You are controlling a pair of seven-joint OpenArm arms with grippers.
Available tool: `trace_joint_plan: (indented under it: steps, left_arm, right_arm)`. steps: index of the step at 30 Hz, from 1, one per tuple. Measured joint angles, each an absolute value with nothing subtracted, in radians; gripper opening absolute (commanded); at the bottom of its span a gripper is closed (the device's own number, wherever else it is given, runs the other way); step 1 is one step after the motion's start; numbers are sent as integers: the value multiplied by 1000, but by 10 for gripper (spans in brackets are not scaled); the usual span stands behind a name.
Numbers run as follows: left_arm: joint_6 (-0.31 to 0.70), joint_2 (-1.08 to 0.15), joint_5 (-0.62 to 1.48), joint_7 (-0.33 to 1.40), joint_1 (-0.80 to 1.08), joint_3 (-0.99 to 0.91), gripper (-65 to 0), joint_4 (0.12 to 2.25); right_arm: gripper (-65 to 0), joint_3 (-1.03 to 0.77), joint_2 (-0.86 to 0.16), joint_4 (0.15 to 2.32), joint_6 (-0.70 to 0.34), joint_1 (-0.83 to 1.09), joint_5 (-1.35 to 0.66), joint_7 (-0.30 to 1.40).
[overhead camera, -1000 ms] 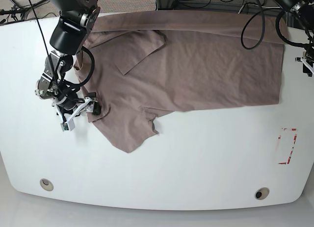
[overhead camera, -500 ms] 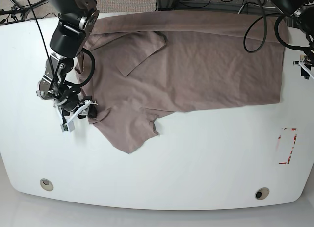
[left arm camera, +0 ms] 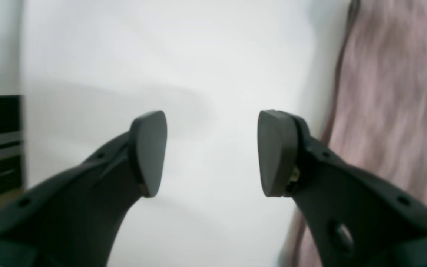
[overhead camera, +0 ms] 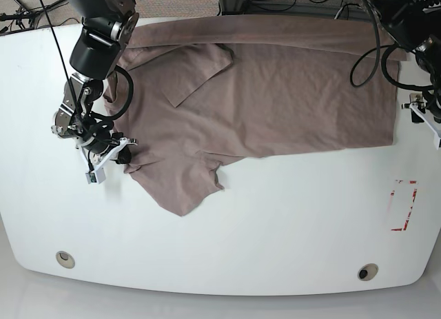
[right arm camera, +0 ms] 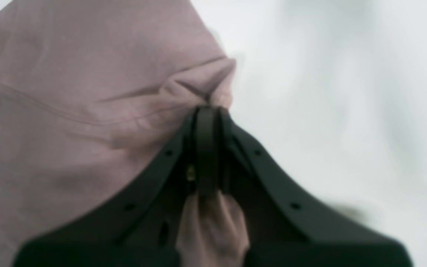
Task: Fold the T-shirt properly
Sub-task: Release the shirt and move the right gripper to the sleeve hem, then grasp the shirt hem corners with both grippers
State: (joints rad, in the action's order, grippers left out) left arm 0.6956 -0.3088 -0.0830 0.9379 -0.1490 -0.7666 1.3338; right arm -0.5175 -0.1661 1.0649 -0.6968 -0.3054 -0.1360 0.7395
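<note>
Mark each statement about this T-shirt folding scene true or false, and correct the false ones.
1. The right gripper is shut on fabric at the edge of the T-shirt. True.
2. The left gripper is also clamped on the T-shirt. False: its jaws stand apart, with only the white tabletop between them.
3. The T-shirt is folded into a small, neat square. False: it lies broadly spread, with one part sticking out toward the near edge of the table.
4. The tabletop has a round hole near each of its two near corners. True.
5. The red marks lie underneath the T-shirt. False: they are on bare tabletop, beside it.
</note>
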Motion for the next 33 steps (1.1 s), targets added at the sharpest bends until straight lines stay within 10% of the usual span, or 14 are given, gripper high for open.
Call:
trace_joint_plan:
  steps: [33]
  left_arm:
    - [697,-204,-67,901,-267,-607,-290,1188]
  right_arm:
    - [-650,-516,-208,1068,-701,-284,-157,731]
